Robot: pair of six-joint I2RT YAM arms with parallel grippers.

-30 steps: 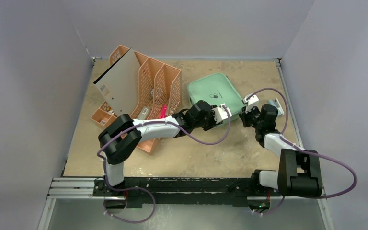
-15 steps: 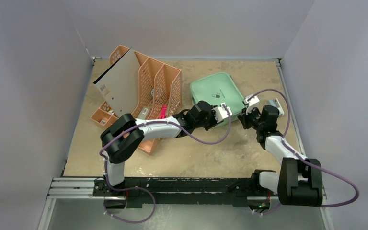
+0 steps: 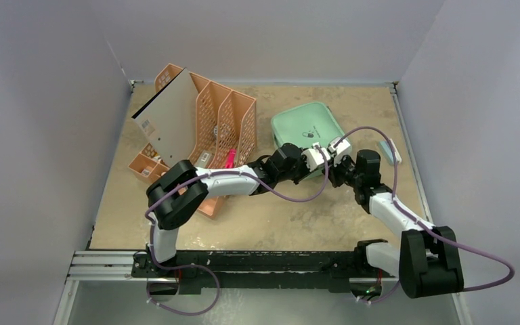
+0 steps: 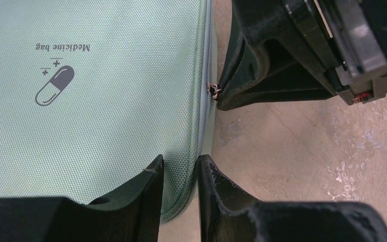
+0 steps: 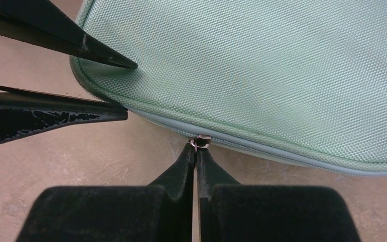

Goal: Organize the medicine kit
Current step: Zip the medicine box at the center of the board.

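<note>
Tan tabletop [image 3: 277, 223], grey walls [image 3: 277, 40], medicine kit [image 3: 305, 125]

Arm appearance
White links on left arm [image 3: 227, 181] and right arm [image 3: 389, 211]; black joints, purple cables [image 3: 298, 200], black tapered fingers [image 4: 131, 201].

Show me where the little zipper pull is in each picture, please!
Top external: too small to see, somewhere along the near edge of the medicine kit.
Left wrist: the zipper pull sits right of centre, on the kit's edge.
Right wrist: the zipper pull is dead centre, pinched in the right gripper.
Shared landmark: the mint-green kit itself.
</note>
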